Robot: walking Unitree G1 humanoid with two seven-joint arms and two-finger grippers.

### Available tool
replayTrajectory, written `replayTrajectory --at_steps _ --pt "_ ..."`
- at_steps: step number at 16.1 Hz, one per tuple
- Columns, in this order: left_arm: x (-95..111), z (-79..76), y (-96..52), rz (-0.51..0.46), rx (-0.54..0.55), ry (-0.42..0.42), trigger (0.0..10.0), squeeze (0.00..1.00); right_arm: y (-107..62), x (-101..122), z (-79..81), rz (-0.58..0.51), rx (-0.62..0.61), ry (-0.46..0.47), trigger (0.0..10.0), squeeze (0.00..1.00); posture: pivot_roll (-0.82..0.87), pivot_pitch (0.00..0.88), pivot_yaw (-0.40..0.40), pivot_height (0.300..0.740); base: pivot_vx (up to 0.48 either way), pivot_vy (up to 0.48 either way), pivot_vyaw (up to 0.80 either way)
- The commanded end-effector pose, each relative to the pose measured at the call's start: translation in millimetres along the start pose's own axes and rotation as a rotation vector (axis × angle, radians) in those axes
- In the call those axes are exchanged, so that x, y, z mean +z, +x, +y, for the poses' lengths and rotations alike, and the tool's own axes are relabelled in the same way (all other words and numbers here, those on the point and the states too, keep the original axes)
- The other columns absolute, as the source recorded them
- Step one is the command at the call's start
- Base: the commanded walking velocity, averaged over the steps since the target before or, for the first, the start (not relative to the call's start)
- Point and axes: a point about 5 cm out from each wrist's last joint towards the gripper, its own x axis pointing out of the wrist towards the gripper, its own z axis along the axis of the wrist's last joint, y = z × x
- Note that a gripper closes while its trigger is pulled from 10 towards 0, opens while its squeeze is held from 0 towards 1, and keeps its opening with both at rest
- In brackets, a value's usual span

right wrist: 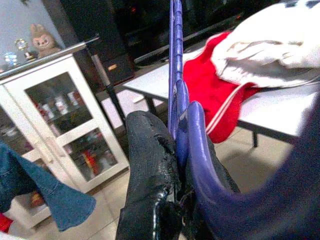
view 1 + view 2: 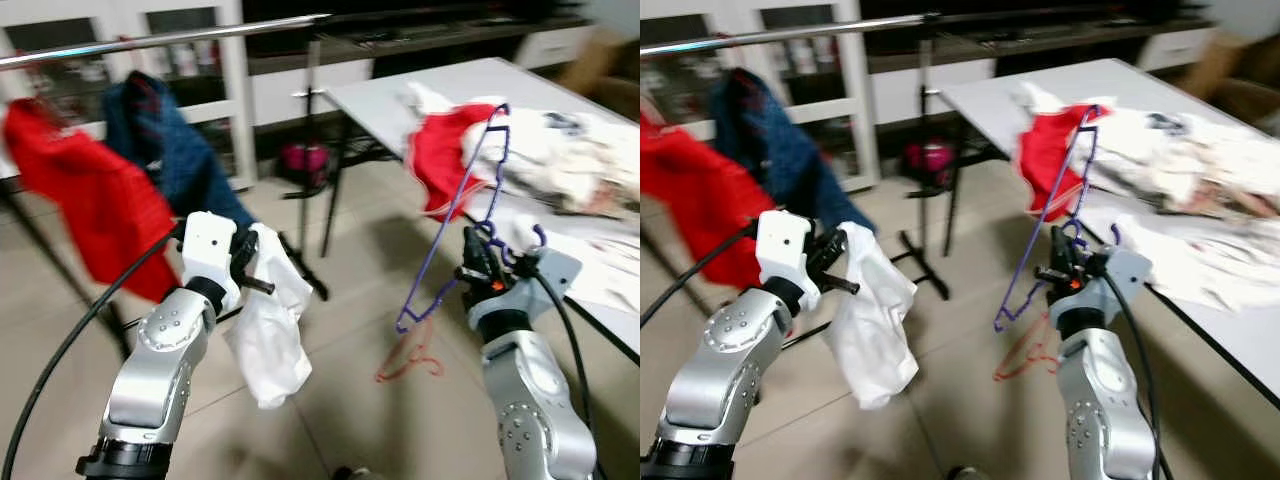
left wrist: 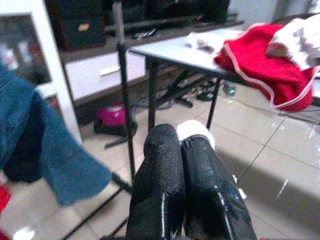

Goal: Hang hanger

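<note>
My right gripper is shut on the hook end of a purple wire hanger, which rises tilted in front of the table. In the right wrist view the hanger runs between the black fingers. My left gripper is shut on a white garment that hangs limp below it; a bit of the white cloth shows at the fingertips in the left wrist view. A silver clothes rail crosses the top left, above and beyond both grippers.
A red garment and a blue one hang on the rail. At the right a grey table carries a red garment and a white pile. A red hanger lies on the tiled floor. The rack's black post stands between.
</note>
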Motion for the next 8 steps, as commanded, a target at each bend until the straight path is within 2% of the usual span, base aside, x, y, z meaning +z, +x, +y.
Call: replayTrajectory --at_steps 1,5,8 --pt "6.2 -1.7 3.2 -0.026 0.007 0.012 10.0 0.00 -0.4 -0.1 -6.0 0.007 -0.047 -0.035 10.0 0.00 -0.12 0.000 0.001 0.740 0.000 0.000 -0.80" --pt "6.8 1.0 4.2 -0.012 0.025 -0.006 10.0 0.00 -1.5 -1.2 -9.0 0.026 -0.079 -0.044 10.0 0.00 -0.12 0.000 0.005 0.740 0.000 0.000 -0.80" --pt "6.1 -2.7 3.7 0.030 -0.077 -0.022 10.0 0.00 -2.0 1.9 -15.7 0.008 -0.117 -0.033 10.0 0.00 -0.12 0.000 0.003 0.740 0.000 0.000 -0.80"
